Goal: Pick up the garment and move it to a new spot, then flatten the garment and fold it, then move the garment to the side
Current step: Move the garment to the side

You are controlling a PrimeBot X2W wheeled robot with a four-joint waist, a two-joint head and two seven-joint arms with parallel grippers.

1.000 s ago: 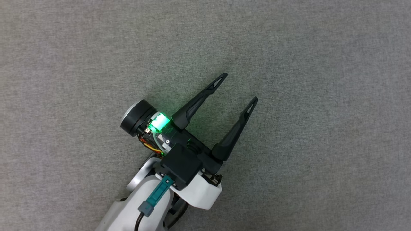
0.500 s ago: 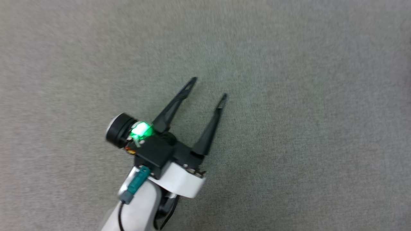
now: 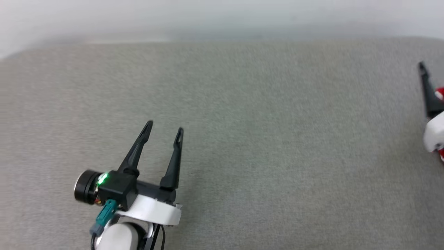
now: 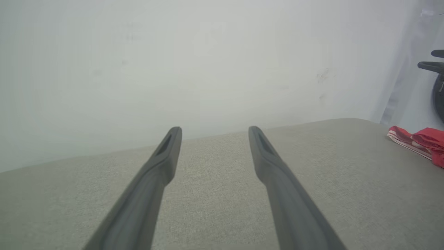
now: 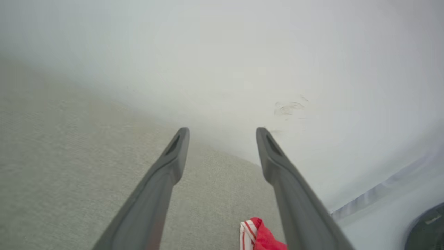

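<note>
Right hand, fingers apart, above bunched red garment with striped trim near edge of grey fabric worktop. Left hand apart, well away. Risk: shallow pinch drags cloth off edge.

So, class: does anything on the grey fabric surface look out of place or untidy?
The red garment with red-and-white striped trim lies bunched at the right end of the grey fabric surface, rumpled rather than flat. Nothing else stands out.

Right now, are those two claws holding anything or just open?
Left gripper: open, holding nothing.
Right gripper: open, not gripping the garment lying by it.
</note>
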